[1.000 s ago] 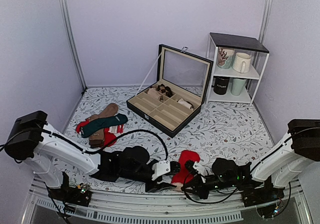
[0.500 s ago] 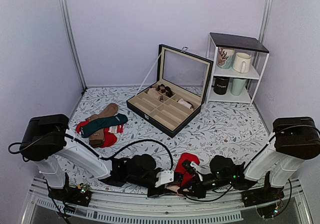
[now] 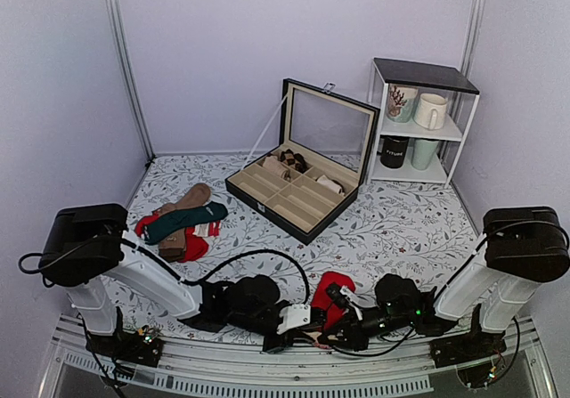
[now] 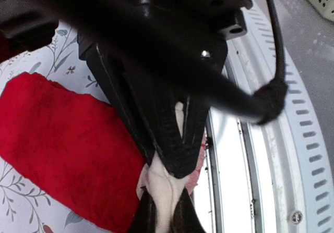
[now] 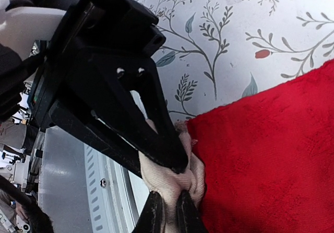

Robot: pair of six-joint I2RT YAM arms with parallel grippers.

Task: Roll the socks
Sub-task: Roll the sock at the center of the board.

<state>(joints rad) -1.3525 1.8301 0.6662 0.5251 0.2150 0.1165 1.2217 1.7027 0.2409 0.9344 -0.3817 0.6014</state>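
Note:
The socks [image 3: 334, 287] are bright red and fuzzy with a beige cuff, and they lie flat at the table's near edge between the two arms. In the left wrist view, my left gripper [image 4: 163, 208] is shut on the beige cuff [image 4: 160, 183], with the red body [image 4: 62, 144] spread to the left. In the right wrist view, my right gripper [image 5: 169, 200] is shut on the same cuff [image 5: 166, 178] from the opposite side, with the red body [image 5: 271, 155] to the right. Both grippers [image 3: 310, 328] [image 3: 331, 327] meet tip to tip at the cuff.
A pile of other socks [image 3: 183, 222] lies at the left. A black compartment box [image 3: 298, 189] with its lid raised stands mid-table. A white shelf [image 3: 423, 126] with mugs stands at the back right. The table's metal front rail [image 4: 271, 155] runs right beside the cuff.
My left gripper has shut on the cuff, having stood partly open before. It has come down to the cuff, while the right gripper has barely shifted and only tilted. The right gripper has stayed shut.

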